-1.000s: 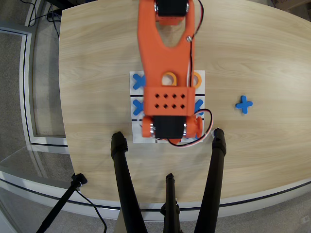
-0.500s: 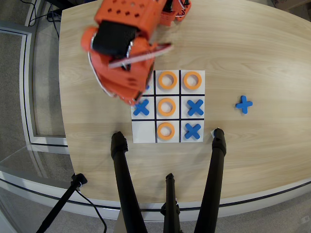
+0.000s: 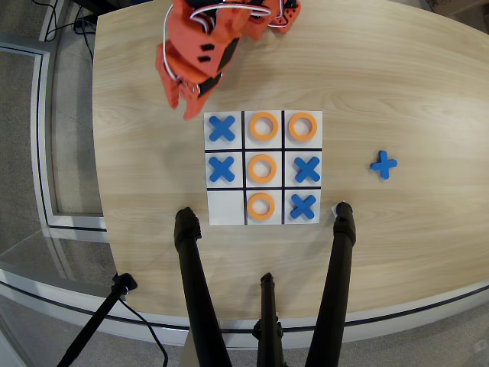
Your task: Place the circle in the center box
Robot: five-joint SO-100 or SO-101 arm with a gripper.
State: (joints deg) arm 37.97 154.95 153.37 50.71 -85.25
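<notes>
The fingers of the gripper (image 3: 183,103) point down at bare table just off the board's upper-left corner in the overhead view; whether they are apart or together I cannot tell. The circle (image 3: 262,168) lies flat in the center box (image 3: 262,153), clear of the gripper. Three more orange rings and four blue crosses fill other cells; a fifth cross (image 3: 383,164) lies well right.

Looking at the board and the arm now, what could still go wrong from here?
1. The orange plastic ring in the middle cell sits near that cell's left black line; a bump could push it across.
2. The orange gripper hangs close to the white board's top-left corner, so a low sweep might shift the blue cross there.
</notes>
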